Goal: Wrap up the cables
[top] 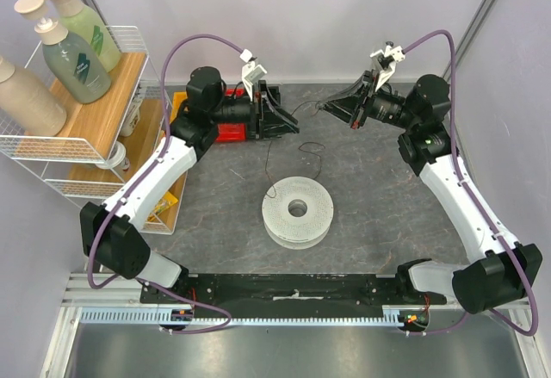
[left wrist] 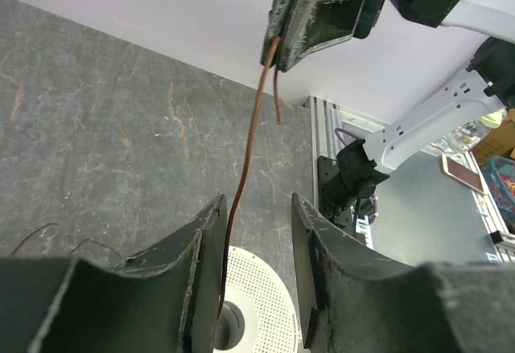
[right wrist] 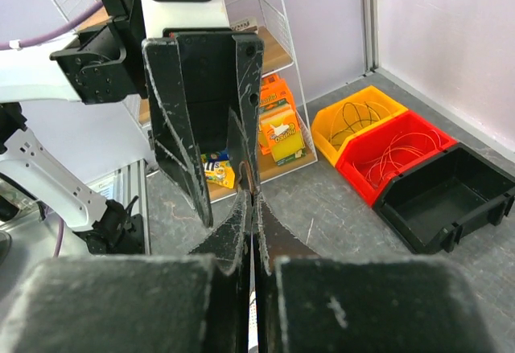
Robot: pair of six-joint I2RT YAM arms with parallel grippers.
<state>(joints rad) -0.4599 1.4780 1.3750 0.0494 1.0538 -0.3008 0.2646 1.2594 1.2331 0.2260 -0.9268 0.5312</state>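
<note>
The cable (left wrist: 249, 144) is a very thin dark wire. My right gripper (top: 328, 107) is shut on its end, and a short tip sticks out past the closed fingertips (right wrist: 251, 184). From there the wire hangs down toward the white perforated spool (top: 297, 210), which lies flat on the table, and a loose loop (top: 317, 158) lies behind the spool. My left gripper (top: 291, 123) is open and faces the right one. The wire passes between its fingers (left wrist: 256, 208), close to the left finger. The spool's hub also shows in the left wrist view (left wrist: 257, 309).
Yellow (right wrist: 358, 116), red (right wrist: 398, 148) and black (right wrist: 447, 196) bins stand behind the left arm, and the first two hold wires. A wire rack (top: 95, 111) with bottles stands at far left, and snack packets (right wrist: 278, 132) lie by it. Walls close in the table at the back and right.
</note>
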